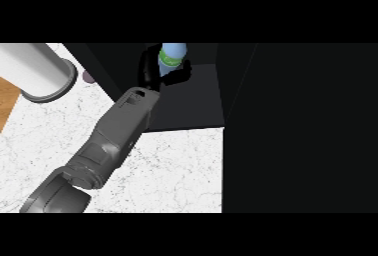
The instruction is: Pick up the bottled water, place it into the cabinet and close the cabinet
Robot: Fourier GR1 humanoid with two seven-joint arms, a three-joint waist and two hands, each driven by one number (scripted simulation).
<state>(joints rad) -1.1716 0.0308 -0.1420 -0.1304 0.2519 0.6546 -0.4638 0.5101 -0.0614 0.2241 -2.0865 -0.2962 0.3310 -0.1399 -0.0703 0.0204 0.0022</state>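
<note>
Left hand [174, 75] gripping bottled water [174, 51], inside cabinet [188, 107]

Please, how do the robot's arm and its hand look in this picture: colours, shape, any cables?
Only one arm shows. The forearm is grey, built of blocky, angular panels, with a rounded ring-like joint at its lower end. The hand is black with slim fingers. No cables or markings are visible.

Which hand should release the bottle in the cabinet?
Left: the left hand is curled round the bottled water, over the cabinet floor. The right hand is out of view.
</note>
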